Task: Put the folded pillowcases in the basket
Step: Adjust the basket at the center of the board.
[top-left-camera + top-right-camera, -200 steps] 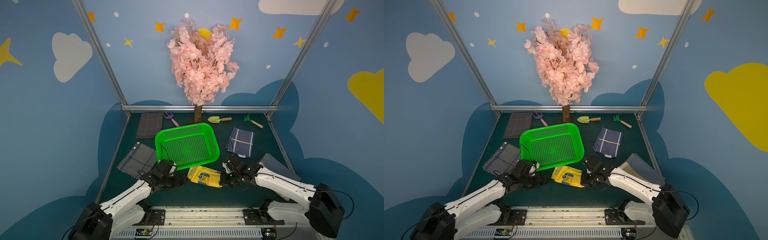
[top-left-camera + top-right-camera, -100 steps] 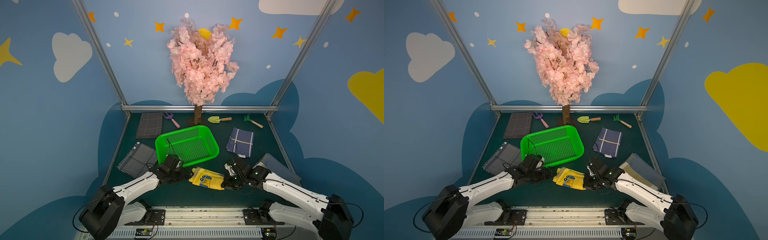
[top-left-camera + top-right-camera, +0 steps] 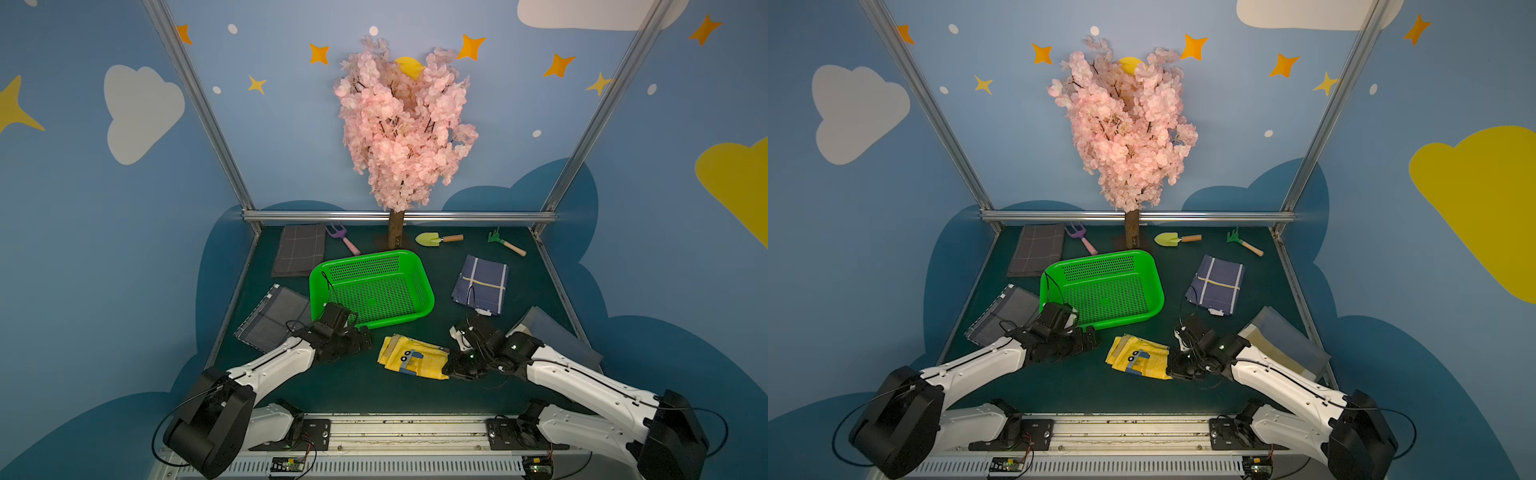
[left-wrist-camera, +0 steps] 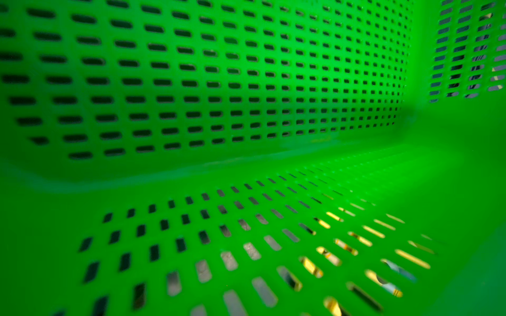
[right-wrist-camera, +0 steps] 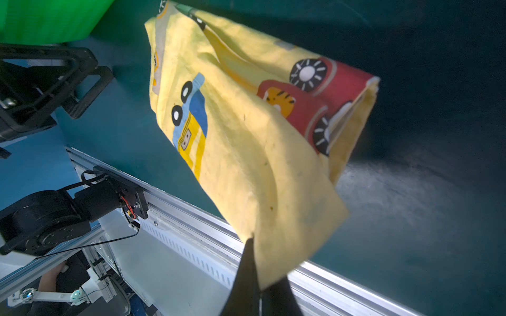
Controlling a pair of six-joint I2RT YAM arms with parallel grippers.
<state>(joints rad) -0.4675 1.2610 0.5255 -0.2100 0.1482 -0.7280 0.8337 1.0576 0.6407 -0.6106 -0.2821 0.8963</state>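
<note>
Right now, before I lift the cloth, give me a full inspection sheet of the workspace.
Surface: dark green mat, flat.
Job's things: yellow pillowcase folded, lying before the green basket; basket holds no cloth.
Clutter: grey checked cloth, grey cloth, navy cloth, grey-beige cloth, toy fork, toy trowel, toy rake.
Grippers: left gripper open at the basket's near corner; right gripper shut on the pillowcase's corner.
Cables: black cable arcs across the basket's left rim; second cable crosses the navy cloth.
Surroundings: pink blossom tree, aluminium frame, blue walls.
</note>
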